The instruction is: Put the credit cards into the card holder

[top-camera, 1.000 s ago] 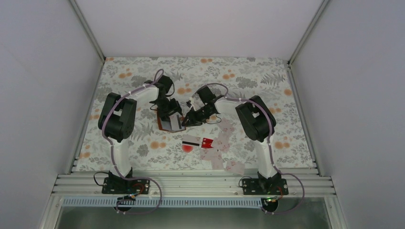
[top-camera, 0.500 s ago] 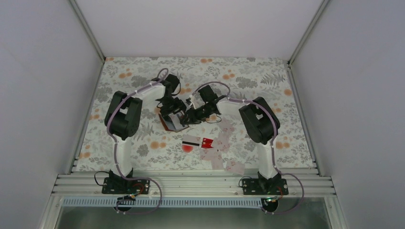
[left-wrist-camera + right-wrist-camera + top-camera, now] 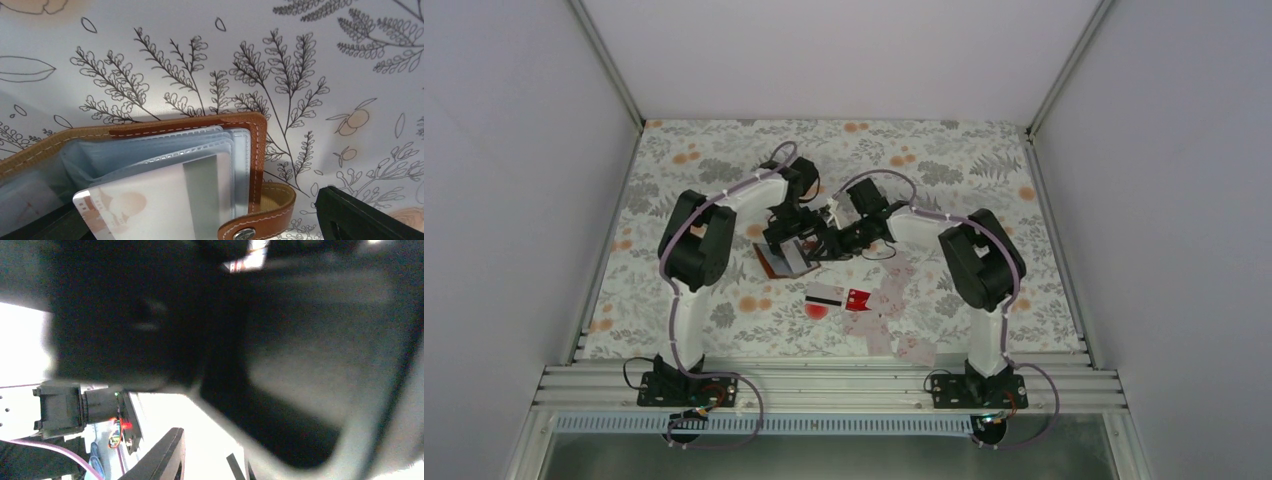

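A plain pale grey back wall [image 3: 834, 55], left wall [image 3: 504, 220] and right wall [image 3: 1169, 220] close in the space, with a slanting aluminium post [image 3: 609, 65] at each back corner. The table wears a white cloth [image 3: 984, 170] printed with grey leaves and orange blossoms. A ribbed aluminium rail [image 3: 824, 385] runs along its near edge under soft, even light.

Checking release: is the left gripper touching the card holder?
Cannot tell. In the left wrist view one finger of the left gripper stands clear of the card holder; the other finger is hidden.
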Available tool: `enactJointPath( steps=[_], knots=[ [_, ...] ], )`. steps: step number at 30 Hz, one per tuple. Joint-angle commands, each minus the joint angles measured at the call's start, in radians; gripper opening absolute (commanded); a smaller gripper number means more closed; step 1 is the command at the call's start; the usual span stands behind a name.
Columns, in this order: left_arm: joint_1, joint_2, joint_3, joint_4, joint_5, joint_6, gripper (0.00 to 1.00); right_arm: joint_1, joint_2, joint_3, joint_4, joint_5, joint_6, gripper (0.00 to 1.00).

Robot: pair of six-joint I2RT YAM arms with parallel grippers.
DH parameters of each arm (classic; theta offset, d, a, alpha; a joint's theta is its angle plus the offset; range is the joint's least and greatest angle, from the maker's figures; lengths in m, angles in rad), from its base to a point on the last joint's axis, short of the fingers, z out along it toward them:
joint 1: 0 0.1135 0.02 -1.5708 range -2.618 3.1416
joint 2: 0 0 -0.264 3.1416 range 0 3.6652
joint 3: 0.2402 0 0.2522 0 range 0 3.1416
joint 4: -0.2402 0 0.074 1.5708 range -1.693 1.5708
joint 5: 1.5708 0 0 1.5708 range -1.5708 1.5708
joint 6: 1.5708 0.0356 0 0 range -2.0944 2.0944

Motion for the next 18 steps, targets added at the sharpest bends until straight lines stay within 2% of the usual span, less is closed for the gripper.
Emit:
enactJointPath(
  steps=[1,12,18],
  knots=[
    [-0.027,0.056,-0.005,-0.066,-0.035,0.026,1.00,-0.017,-0.101,-0.021,-0.055,0.060,-0.059,0.31],
    [-0.056,0.010,0.077,-0.093,-0.057,0.058,1.00,-0.020,-0.263,-0.094,-0.102,0.149,-0.075,0.32],
    [-0.058,0.009,0.126,-0.146,-0.117,0.086,1.00,-0.020,-0.335,-0.135,-0.111,0.201,-0.075,0.32]
  ],
)
